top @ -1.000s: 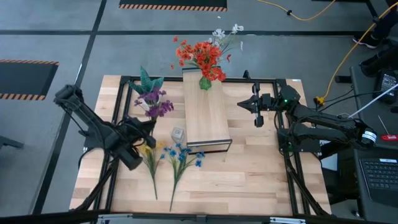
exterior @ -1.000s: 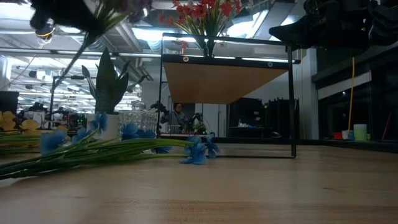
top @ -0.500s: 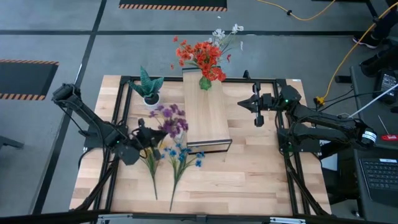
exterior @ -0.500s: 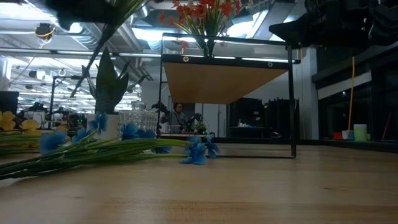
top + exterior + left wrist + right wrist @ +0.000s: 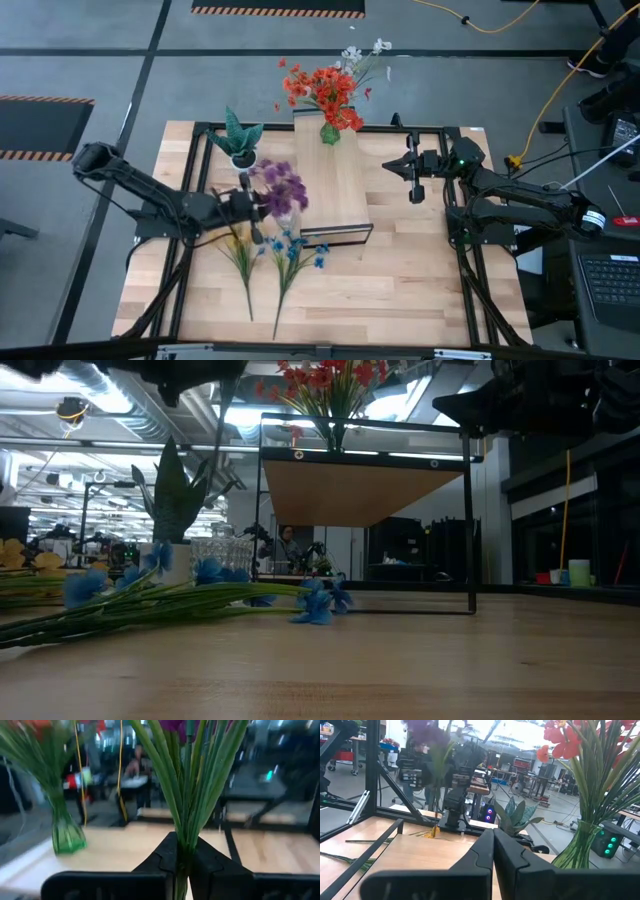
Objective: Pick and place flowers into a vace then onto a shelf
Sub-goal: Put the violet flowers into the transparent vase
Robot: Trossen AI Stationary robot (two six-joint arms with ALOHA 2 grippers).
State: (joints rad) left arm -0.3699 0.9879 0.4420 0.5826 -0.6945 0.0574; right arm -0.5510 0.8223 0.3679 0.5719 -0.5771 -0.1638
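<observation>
The left gripper (image 5: 250, 205), clamped on the purple flowers (image 5: 283, 186), has carried them (stems now upright) beside the shelf (image 5: 331, 180), over the glass vase (image 5: 220, 553). The right gripper (image 5: 415, 188), fingers pressed together, waits.

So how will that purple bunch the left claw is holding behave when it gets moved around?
The purple flowers probably sway: thin stems, heavy heads. The left claw pinches them low, so they may splay, though they look light.
</observation>
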